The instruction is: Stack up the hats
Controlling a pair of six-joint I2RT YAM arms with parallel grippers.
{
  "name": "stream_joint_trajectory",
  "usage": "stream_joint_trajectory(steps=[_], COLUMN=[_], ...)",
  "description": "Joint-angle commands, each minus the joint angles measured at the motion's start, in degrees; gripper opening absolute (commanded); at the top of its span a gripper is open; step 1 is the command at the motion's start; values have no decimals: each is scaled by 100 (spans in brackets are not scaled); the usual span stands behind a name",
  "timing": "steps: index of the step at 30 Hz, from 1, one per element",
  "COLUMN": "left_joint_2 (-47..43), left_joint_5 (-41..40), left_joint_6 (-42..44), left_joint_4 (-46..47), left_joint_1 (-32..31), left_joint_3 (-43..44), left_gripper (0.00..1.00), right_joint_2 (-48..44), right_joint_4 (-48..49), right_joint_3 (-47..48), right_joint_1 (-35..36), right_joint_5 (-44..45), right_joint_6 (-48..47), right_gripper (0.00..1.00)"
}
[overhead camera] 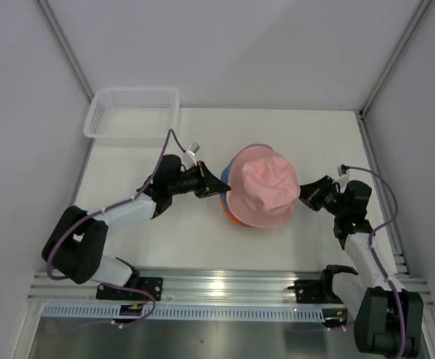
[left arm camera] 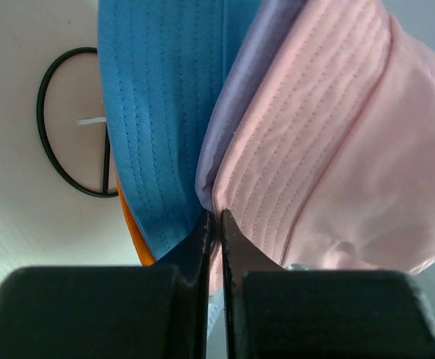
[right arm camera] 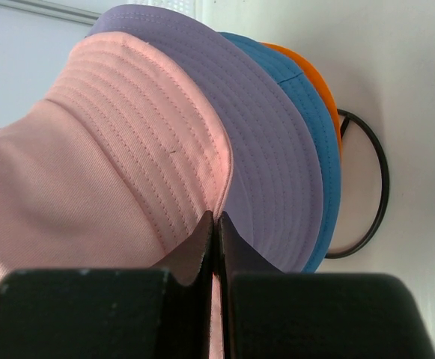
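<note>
1. Hats sit stacked mid-worktop point(overhead camera: 165, 239): the pink hat point(overhead camera: 260, 187) on top, with the lavender hat point(right arm camera: 262, 149), blue hat point(right arm camera: 314, 134) and orange hat point(right arm camera: 307, 71) nested under it in that order.
2. At the pink hat's left brim, the left fingers point(left arm camera: 195, 258) are pressed together on the fabric.
3. At its right brim, the right fingers point(right arm camera: 191, 258) pinch the edge likewise.
4. Below the pink hat and the others, a black wire stand point(right arm camera: 385, 187) shows its ring base.
5. Beyond the pink hat, to its far left, stands a white basket point(overhead camera: 97, 123).
</note>
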Motion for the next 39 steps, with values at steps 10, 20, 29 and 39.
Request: stream_joint_trajectory(steps=[10, 20, 29, 39], left_joint_2=[-347, 180, 14, -960], left_joint_5=[-1803, -2199, -2270, -2261], left_joint_6=[649, 526, 763, 1281], left_joint_4=[-2497, -2879, -2993, -3475], left_joint_1=[-85, -76, -94, -120], left_joint_3=[703, 765, 747, 984], left_gripper=[1, 1, 1, 36], right_joint_2=[478, 1717, 2009, 137], right_joint_4=[-626, -151, -703, -3156], right_joint_3=[-137, 82, 618, 2435], right_joint_1=[82, 450, 486, 171], right_joint_5=[880, 1188, 1118, 1689], right_joint_6=[-897, -1153, -1627, -2427], right_gripper=[0, 0, 37, 78])
